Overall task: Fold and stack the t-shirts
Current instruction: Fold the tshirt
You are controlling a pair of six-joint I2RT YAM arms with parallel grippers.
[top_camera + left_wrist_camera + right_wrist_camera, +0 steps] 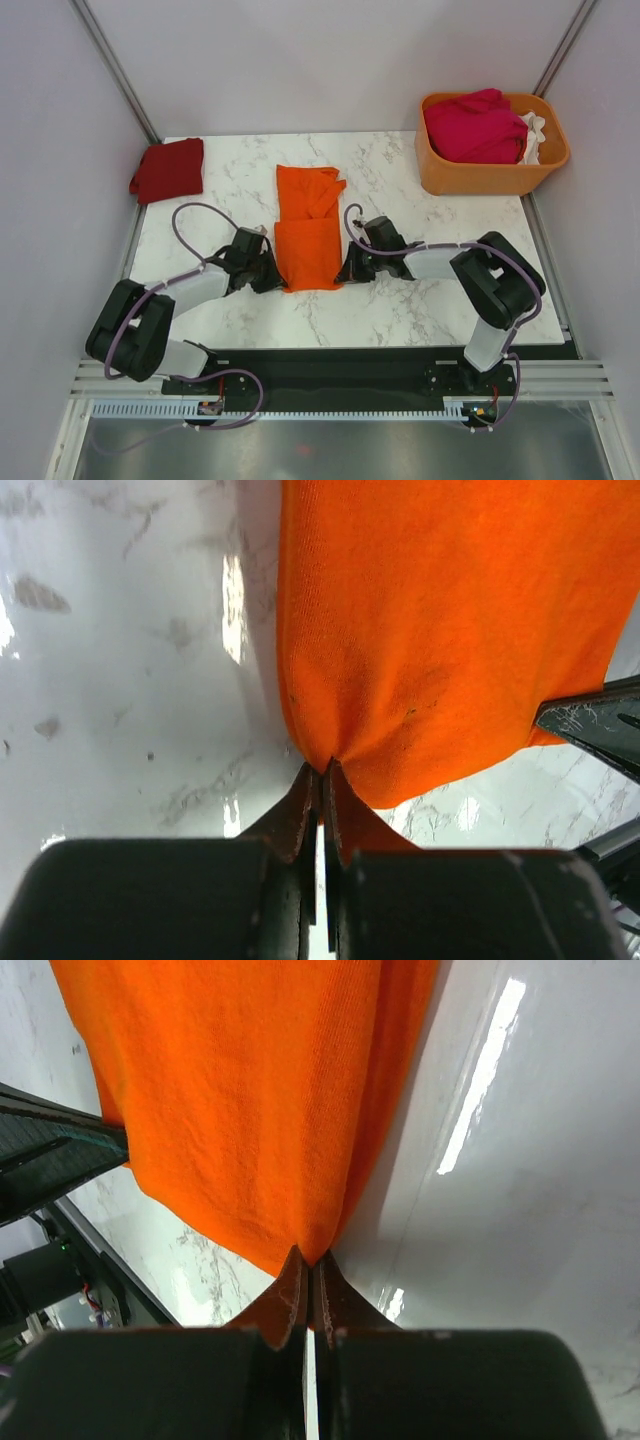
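A bright orange t-shirt (306, 228) lies folded lengthwise in the middle of the marble table (400, 300), its near part doubled over. My left gripper (270, 274) is shut on the shirt's near left corner (322, 764). My right gripper (348, 270) is shut on its near right corner (310, 1256). In each wrist view the cloth (440, 630) (250, 1100) fans out from the pinched fingertips. A folded dark red t-shirt (167, 169) lies at the far left corner. A magenta t-shirt (475, 127) and a white one (533, 131) sit bunched in the basket.
A rigid orange plastic basket (480, 174) stands at the table's far right corner. Grey walls with metal posts close in the back and sides. The arm bases stand on a black strip at the near edge.
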